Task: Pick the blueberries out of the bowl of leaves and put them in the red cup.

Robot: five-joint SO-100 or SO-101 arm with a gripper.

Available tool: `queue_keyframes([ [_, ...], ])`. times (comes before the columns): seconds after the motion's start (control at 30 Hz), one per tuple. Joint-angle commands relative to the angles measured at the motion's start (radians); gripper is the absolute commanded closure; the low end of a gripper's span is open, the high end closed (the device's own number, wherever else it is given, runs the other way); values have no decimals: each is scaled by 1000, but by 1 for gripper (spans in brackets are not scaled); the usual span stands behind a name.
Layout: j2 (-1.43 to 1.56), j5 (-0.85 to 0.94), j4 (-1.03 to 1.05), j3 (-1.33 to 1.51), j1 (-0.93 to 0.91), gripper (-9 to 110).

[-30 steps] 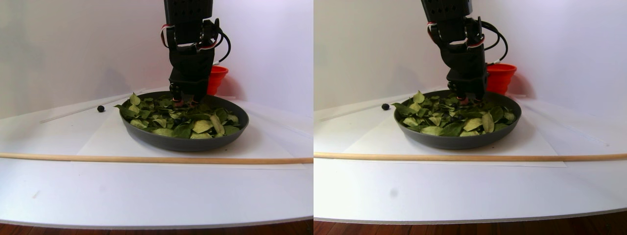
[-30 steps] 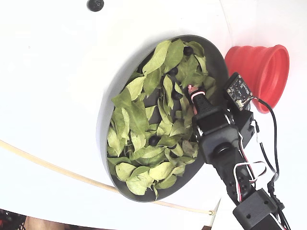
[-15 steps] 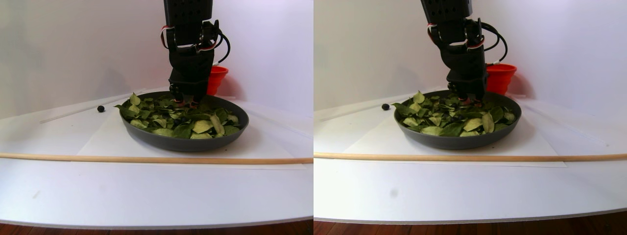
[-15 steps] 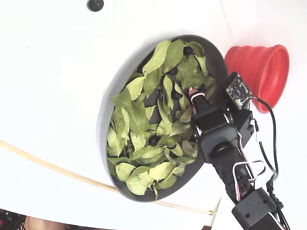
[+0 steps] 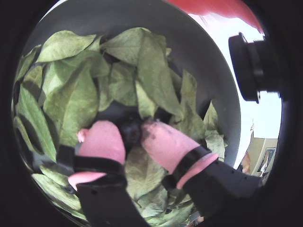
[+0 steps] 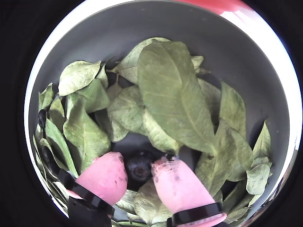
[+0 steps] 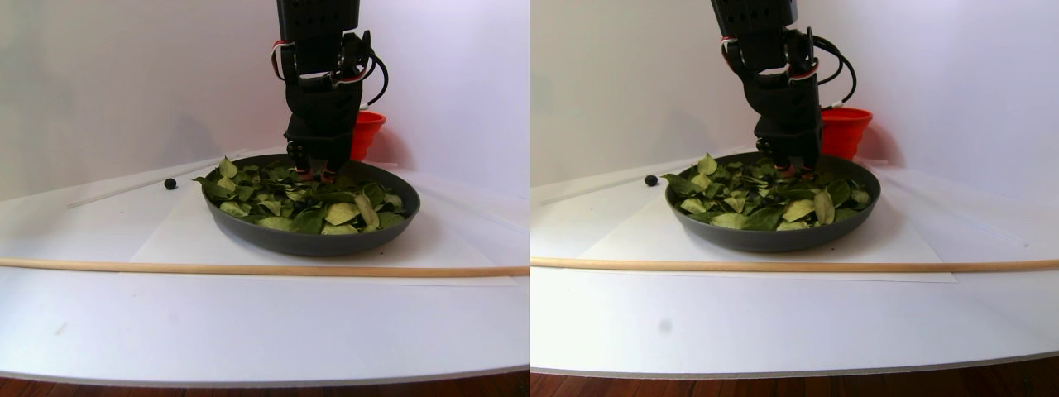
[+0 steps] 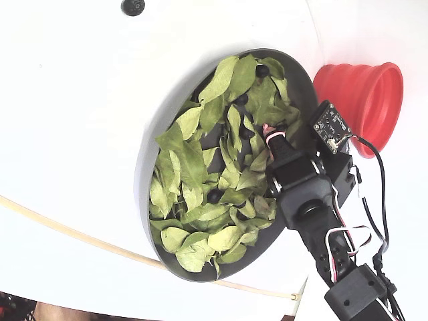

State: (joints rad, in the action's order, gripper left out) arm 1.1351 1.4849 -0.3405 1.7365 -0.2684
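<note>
No text, label, brand, number or sign can be read in any view

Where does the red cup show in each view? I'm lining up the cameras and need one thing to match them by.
A wrist view: red cup, top edge, right of centre.
Another wrist view: red sliver at the top.
Stereo pair view: behind the arm, beyond the bowl.
Fixed view: upper right, beside the bowl's rim.
Shared landmark: the bowl.

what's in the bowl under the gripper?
Green leaves fill the bowl. The gripper has one blueberry between its pink fingertips. Berries buried under leaves can't be seen.
</note>
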Motion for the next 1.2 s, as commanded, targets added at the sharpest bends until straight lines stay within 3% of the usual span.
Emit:
queue_keyframes([
  [0.0, 138, 8, 5, 2, -23, 92],
  [1.17, 374, 75, 101, 74, -52, 92],
])
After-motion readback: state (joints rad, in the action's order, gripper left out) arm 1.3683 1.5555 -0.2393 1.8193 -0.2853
